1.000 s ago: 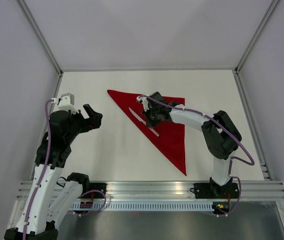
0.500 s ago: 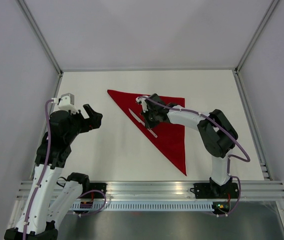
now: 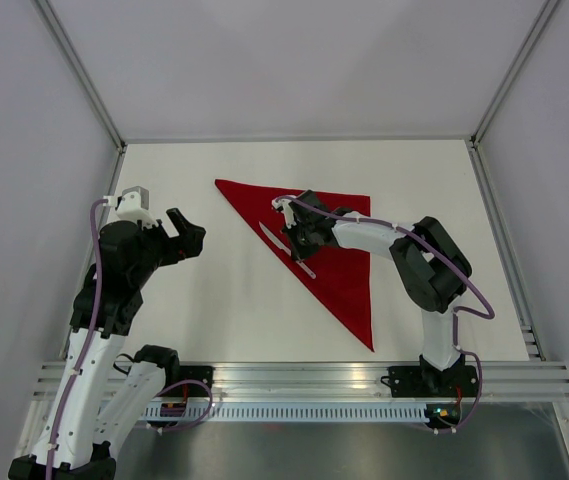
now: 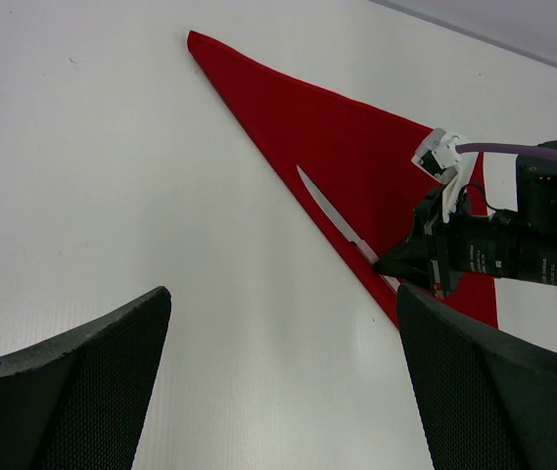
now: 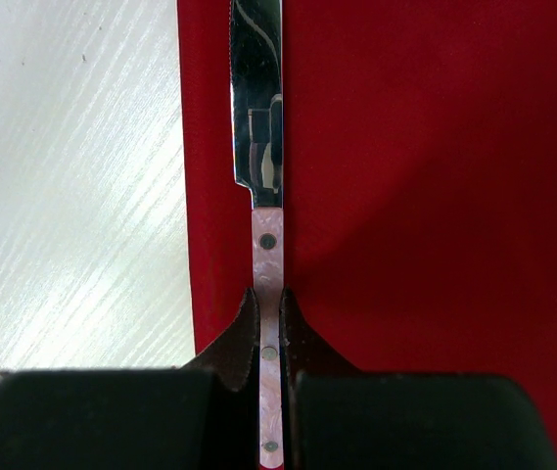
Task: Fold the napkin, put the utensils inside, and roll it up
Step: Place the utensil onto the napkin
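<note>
Where pale walls (image 3: 294, 60) enclose it, white table (image 3: 214, 300), napkin (image 3: 349, 280), knife (image 3: 271, 234)

The top camera sits high behind the arms (image 3: 114, 280) and looks down on the whole worktop (image 3: 214, 300). The left wrist camera looks across from the left, far off. The right wrist camera looks straight down, very close. All three see the knife (image 5: 258, 127) on the napkin (image 5: 435, 196) edge.

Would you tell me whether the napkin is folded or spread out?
Folded: the napkin lies as a flat triangle, with the knife along its long edge.
</note>
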You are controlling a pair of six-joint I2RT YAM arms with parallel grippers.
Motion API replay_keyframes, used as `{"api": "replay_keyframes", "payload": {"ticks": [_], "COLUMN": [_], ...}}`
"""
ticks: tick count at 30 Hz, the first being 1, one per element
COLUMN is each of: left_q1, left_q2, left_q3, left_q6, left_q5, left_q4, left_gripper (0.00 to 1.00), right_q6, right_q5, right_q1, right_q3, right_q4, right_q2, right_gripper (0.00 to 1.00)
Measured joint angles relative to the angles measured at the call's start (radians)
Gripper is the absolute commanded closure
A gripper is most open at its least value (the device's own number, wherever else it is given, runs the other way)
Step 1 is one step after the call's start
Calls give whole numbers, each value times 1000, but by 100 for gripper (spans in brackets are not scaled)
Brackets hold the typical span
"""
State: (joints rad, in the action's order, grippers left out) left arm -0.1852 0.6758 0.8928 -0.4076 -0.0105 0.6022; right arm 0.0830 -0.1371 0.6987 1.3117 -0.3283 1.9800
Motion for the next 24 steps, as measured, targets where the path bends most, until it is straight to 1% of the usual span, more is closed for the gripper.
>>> {"api": "replay_keyframes", "payload": {"ticks": [24], "left_q1": [0], "left_q2": [0], "left_q3": [0], "left_q6": [0], "left_q5": [0], "left_q4": [0], "left_gripper": [0], "right_q6": [11], "right_q5": [-23], "right_q1": [0], "right_q3": [0], "right_q4": [0], "right_q2": [0], "right_gripper": [99]}}
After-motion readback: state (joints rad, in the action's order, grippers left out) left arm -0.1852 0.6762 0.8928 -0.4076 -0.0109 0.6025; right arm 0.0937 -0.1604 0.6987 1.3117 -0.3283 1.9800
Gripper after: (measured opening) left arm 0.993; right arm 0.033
